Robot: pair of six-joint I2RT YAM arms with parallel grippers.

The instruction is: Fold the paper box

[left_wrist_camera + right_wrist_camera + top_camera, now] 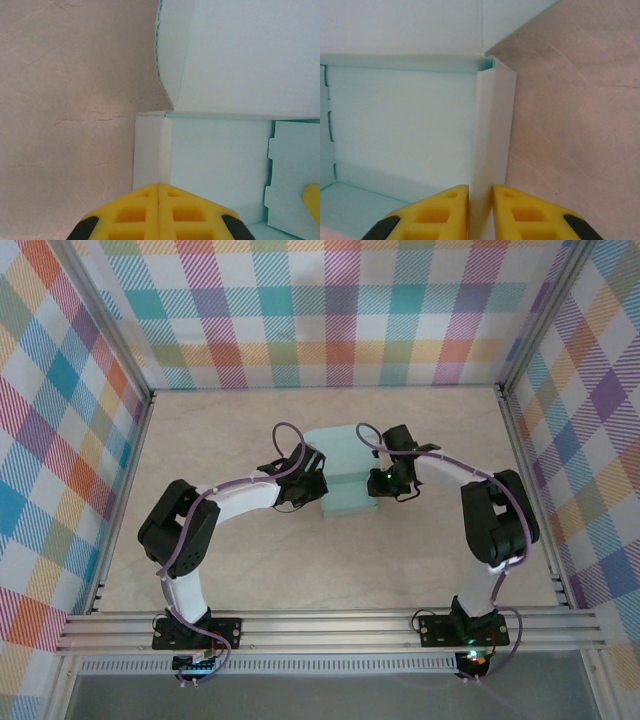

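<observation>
The paper box is pale mint card, half formed, lying in the middle of the table between both arms. My left gripper is at its left side. In the left wrist view my left gripper is shut, its yellow tips meeting over the pale left wall strip; I cannot tell whether card is pinched. My right gripper is at the right side. In the right wrist view my right gripper has its jaws part open around the upright right wall. The box floor and a raised rear panel are visible.
Beige tabletop surrounds the box on all sides. Aluminium frame rails run along the near edge, and plaid walls enclose the back and both sides. A tabbed flap lies inside the box's right part.
</observation>
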